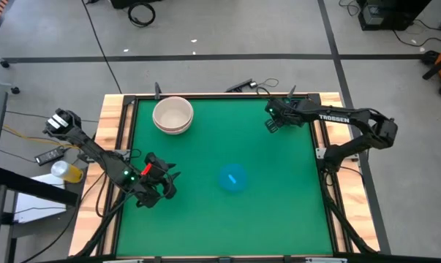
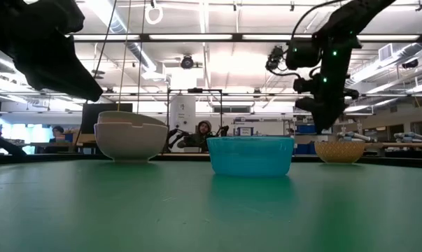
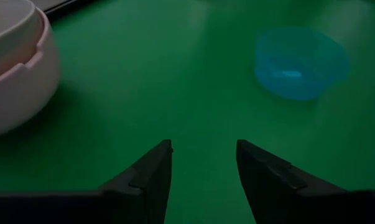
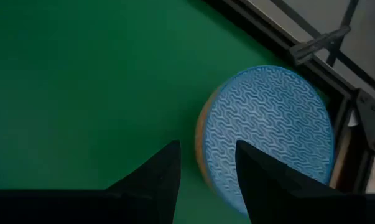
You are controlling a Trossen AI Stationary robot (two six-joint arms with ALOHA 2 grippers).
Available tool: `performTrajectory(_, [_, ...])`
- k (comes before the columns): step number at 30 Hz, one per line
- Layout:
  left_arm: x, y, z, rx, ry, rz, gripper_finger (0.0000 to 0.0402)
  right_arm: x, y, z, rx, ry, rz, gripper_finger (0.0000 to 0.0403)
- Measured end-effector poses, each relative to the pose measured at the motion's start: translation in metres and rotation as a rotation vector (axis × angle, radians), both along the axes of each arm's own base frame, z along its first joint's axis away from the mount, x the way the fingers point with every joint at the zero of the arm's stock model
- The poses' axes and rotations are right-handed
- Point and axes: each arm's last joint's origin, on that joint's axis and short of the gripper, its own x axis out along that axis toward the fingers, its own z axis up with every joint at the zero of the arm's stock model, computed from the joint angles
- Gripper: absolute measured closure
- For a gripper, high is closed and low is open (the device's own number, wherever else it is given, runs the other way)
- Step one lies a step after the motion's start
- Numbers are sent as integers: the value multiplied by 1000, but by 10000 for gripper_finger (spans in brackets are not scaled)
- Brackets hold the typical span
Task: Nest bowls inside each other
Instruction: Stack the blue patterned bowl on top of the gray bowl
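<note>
A white bowl sits inside a beige bowl point(image 1: 172, 115) at the table's far left, seen also in the left wrist view as the nested pair point(image 3: 13, 74). A clear blue bowl point(image 1: 233, 177) stands alone at mid-table, rim up. Near the far right corner a tan bowl point(image 2: 340, 150) has a blue wave-patterned inside point(image 4: 268, 130); in the high view my right arm covers it. My right gripper point(image 4: 207, 152) hovers open above that bowl's edge. My left gripper point(image 1: 169, 183) stands open near the left edge, pointing toward the blue bowl point(image 3: 299, 62), with bare mat between its fingers.
A raised wooden and black frame point(image 1: 125, 109) borders the green mat, and its corner bracket point(image 4: 361, 118) lies close beside the tan bowl. Open mat point(image 1: 279, 212) lies along the near side. People sit in the room behind the table point(image 2: 204, 133).
</note>
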Motion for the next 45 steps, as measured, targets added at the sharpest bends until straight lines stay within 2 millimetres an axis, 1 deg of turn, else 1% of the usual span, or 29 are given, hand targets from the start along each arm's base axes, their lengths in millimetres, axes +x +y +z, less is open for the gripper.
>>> performTrajectory(5, [0,0,0,5,12,-13,221,-3,-12,-10,38,49,14,245])
performTrajectory(10, [0,0,0,10,14,-16,221,-1,-23,-25,121,69,39,253])
performTrajectory(12, [0,0,0,11,15,-17,221,-1,-27,-33,128,105,33,267])
performTrajectory(14, [0,0,0,18,23,-25,221,-3,-32,-40,139,141,18,293])
performTrajectory(18, [-3,0,-2,2,97,-82,221,-2,-38,-51,171,159,15,372])
performTrajectory(19, [-4,1,-1,-9,113,-92,221,-2,-38,-52,179,158,27,382])
performTrajectory(20, [-6,1,-1,-17,124,-99,221,1,-37,-52,184,145,41,383])
performTrajectory(22, [-9,3,1,-29,140,-108,221,9,-34,-48,184,103,69,377])
performTrajectory(24, [-11,5,4,-37,133,-111,221,21,-28,-41,173,52,103,372])
performTrajectory(27, [-16,9,9,-39,135,-110,221,47,-16,-21,132,-60,185,382])
performTrajectory(31, [-23,14,15,-39,132,-108,221,93,1,5,43,-213,315,382])
performTrajectory(35, [-24,18,19,-35,97,-83,221,141,15,23,-20,-282,441,382])
performTrajectory(38, [-23,22,19,-35,99,-62,221,180,23,35,-88,-336,530,382])
performTrajectory(41, [-22,23,19,-36,99,-52,221,218,30,42,-152,-371,634,382])
performTrajectory(45, [-22,23,19,-42,95,-47,221,261,38,48,-251,-422,750,382])
